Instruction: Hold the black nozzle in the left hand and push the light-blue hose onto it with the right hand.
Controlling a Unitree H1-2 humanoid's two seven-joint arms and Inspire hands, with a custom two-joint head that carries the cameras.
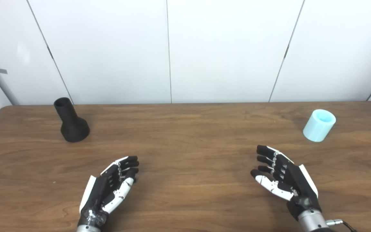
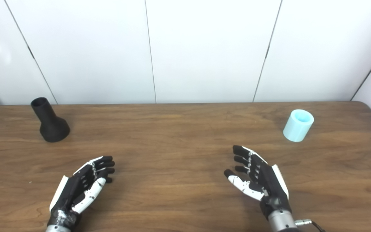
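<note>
Both our hands are empty with fingers spread, resting low over the near part of the table: left hand [image 1: 109, 187], right hand [image 1: 285, 178]. Black nozzle [image 1: 71, 120] stands upright at far left on its wide flared base, narrow open neck up, well apart from the left hand. Light-blue hose [image 1: 319, 125] is a short thick-walled tube section at far right, standing on end and looking tilted from here, open bore up, near but clear of the right hand. Our read on the nozzle: rigid, matte, probably light plastic, not fragile; we'd wrap around the flared base or lower body so the neck stays free for mating. The hose piece looks smooth and somewhat soft, likely light and easy to knock over; we'd grip it around the outer wall at mid-height, squeezing lightly so the bore stays round. Fit may be tight, so we expect to need axial alignment and firm push. The wooden table [image 1: 185, 154] is flat, smooth brown grain, offering little grip against sliding. Behind it are plain white wall panels [image 1: 227, 48] with dark seams, close to the far edge.
</note>
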